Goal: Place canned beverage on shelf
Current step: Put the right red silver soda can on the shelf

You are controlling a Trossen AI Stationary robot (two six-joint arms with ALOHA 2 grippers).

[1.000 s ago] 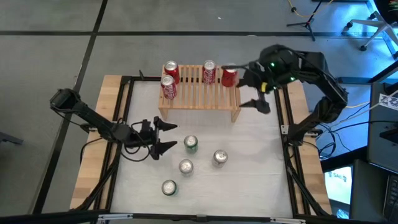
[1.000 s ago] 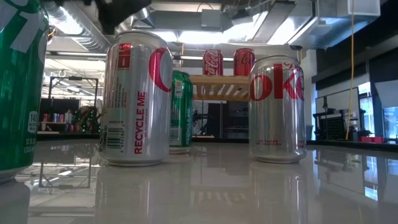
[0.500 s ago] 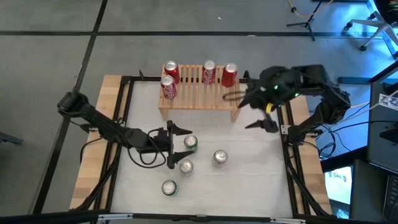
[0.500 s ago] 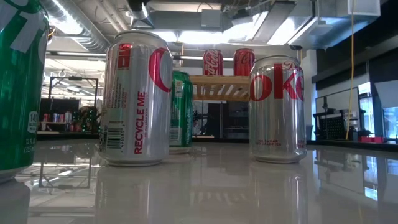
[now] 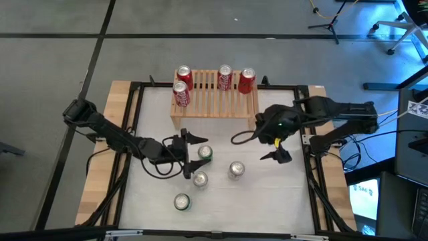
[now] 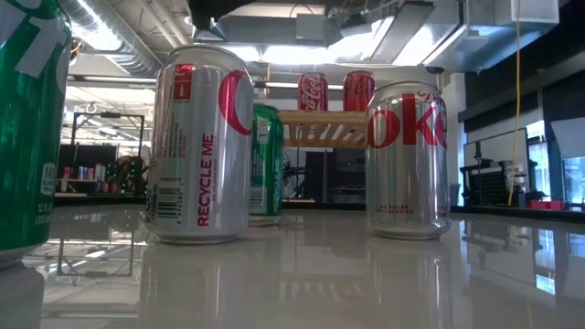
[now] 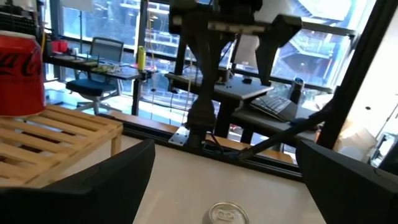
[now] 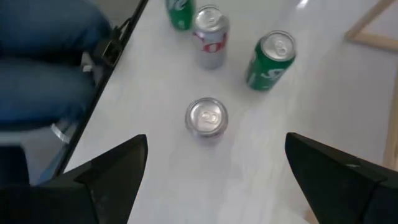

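Four red cans on the shelf (image 5: 214,100): three along the far edge (image 5: 184,75) (image 5: 225,77) (image 5: 247,80), one more (image 5: 180,94) nearer the front on the left side. Four loose cans on the table (image 5: 267,194) in front of the shelf: green can (image 5: 204,154), silver can (image 5: 200,179) just below it, second silver can (image 5: 237,169) to the right, and front can (image 5: 181,201) closest to the table's near edge. Left gripper (image 5: 192,156) high over the table, fingers spread wide, nothing held, one finger above the green can, the other above the silver can's edge, so both cans sit well below it; not touching. Right gripper (image 5: 259,146) hanging over bare table right of the second silver can and in front of the shelf's right leg, fingers wide apart, empty. Right wrist view: second silver can (image 8: 206,117) seen from above between the two dark fingers (image 8: 112,171) but farther off. Left wrist view: shelf corner w/ a red can (image 7: 22,74), can top (image 7: 226,213) low between the fingers. Low view: cans upright, shelf (image 6: 324,128) behind them w/ red cans on top.
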